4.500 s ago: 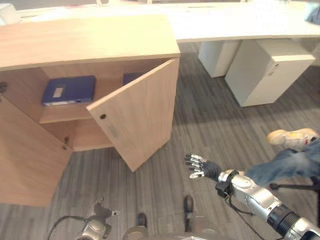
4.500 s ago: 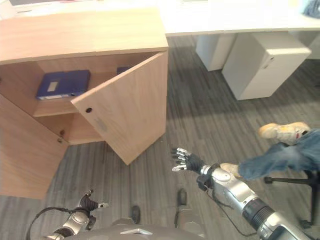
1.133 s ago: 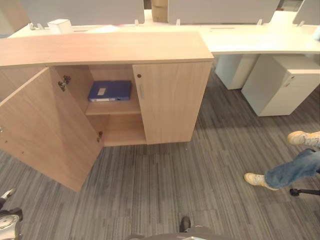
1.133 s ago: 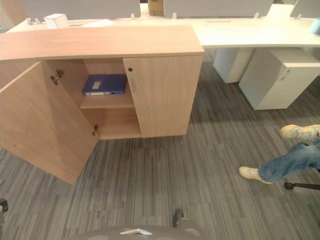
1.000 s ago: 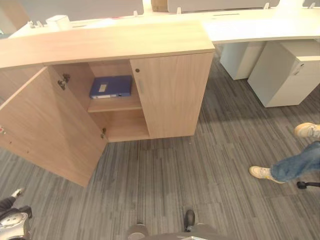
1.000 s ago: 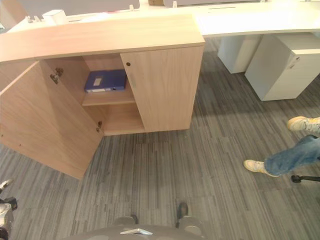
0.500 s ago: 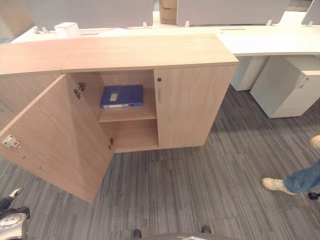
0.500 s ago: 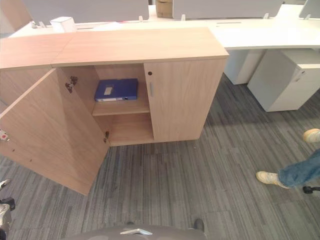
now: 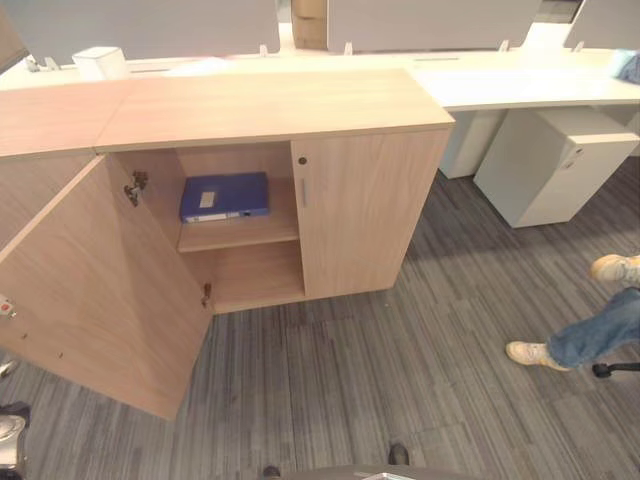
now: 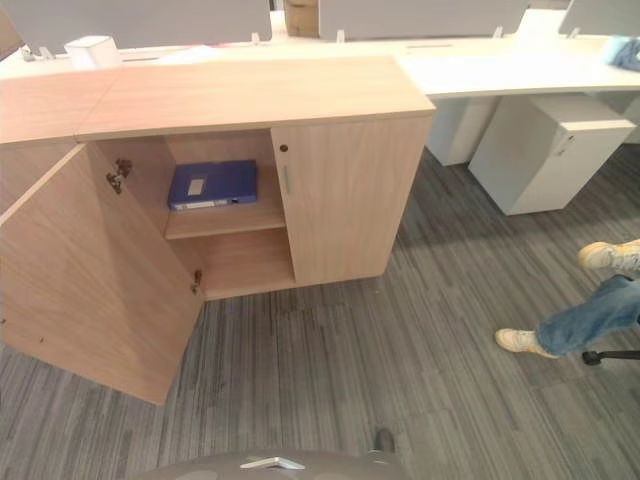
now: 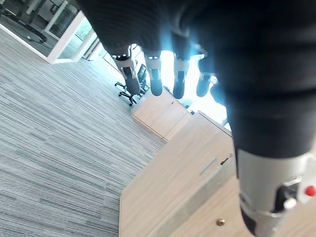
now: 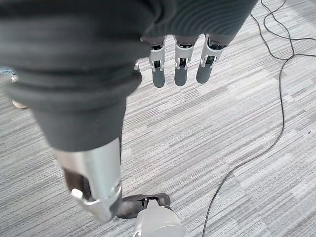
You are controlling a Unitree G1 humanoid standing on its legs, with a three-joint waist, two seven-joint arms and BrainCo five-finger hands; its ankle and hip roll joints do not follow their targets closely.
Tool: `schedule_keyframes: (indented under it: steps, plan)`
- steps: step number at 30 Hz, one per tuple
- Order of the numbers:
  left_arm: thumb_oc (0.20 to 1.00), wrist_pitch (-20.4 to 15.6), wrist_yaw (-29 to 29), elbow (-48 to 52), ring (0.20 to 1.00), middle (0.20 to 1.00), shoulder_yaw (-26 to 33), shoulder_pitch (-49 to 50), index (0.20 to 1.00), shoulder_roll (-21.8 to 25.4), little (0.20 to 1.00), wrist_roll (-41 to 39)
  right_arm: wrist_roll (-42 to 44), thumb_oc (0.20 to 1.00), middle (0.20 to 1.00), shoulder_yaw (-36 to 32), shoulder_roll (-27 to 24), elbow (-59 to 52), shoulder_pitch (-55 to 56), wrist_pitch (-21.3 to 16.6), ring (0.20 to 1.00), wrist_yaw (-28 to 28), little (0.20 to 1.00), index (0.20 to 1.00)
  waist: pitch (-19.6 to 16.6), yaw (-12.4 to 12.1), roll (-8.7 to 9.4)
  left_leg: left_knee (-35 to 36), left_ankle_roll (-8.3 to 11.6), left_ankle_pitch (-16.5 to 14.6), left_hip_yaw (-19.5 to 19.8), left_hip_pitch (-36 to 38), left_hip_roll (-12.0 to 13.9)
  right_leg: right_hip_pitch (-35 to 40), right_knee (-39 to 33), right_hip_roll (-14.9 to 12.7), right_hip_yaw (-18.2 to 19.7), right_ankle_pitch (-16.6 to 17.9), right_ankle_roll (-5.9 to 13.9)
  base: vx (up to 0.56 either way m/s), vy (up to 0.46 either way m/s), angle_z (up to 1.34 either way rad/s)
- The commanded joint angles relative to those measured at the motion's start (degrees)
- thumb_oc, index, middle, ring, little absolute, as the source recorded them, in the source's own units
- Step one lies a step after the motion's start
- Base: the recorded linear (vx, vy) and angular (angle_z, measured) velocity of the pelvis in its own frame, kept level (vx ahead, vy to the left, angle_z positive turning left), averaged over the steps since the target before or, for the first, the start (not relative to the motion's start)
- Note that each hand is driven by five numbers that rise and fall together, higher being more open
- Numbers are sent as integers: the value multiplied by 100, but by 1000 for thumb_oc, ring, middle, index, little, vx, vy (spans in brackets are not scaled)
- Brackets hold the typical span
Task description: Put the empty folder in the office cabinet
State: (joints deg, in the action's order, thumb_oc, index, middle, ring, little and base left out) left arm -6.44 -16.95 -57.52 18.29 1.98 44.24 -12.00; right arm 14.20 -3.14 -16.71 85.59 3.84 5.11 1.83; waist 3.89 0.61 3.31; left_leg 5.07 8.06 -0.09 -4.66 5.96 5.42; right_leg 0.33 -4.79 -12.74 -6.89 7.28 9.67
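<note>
The wooden office cabinet (image 9: pixel 270 105) stands ahead with its left door (image 9: pixel 90 290) swung wide open and its right door (image 9: pixel 360 210) closed. A blue folder (image 9: pixel 224 196) lies flat on the upper shelf inside the open half; the lower shelf (image 9: pixel 250 275) is bare. My left hand (image 11: pixel 153 74) is raised beside the open door, fingers relaxed and holding nothing. My right hand (image 12: pixel 180 64) hangs over the grey carpet with straight fingers, also holding nothing.
A second wooden cabinet (image 9: pixel 40 120) adjoins on the left, with a white box (image 9: pixel 98 62) behind its top. A white desk (image 9: pixel 520 85) and a white pedestal unit (image 9: pixel 550 165) stand at the right. A person's legs and shoes (image 9: pixel 590 330) reach in from the right.
The cabinet's right door, open 4.5 s ago with my right hand raised near it, is now closed and that hand has dropped. The camera has backed away and shifted; the folder stays put.
</note>
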Motion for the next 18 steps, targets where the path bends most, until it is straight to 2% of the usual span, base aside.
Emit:
schedule_keyframes:
  steps: [1, 8, 18]
  plan:
    - [1000, -131, -33, -173, 1000, 1000, 271, -65, 1000, 479, 1000, 92, 122, 1000, 1000, 88, -138, 180, -108, -7, 1000, -102, 1000, 1000, -192, 61, -72, -13, -422, -226, 188, -338, -250, -192, 163, -166, 383, -153, 277, 57, -9, 0]
    - [1000, -96, -20, -269, 1000, 1000, 94, -251, 1000, 616, 1000, 192, 132, 1000, 1000, 86, -139, 186, -6, -18, 1000, -90, 1000, 1000, -246, 145, -50, -7, -404, -278, 181, -261, -205, -150, 124, -146, 389, -155, 289, 30, -11, 0]
    - [1000, -37, 23, -785, 1000, 1000, 59, -291, 1000, 1046, 1000, 488, 207, 1000, 1000, -19, -211, 282, 116, -10, 1000, -41, 1000, 1000, -283, 203, -86, -7, -390, -330, 91, -195, -191, -137, 44, -160, 409, -117, 324, 27, -1, -5]
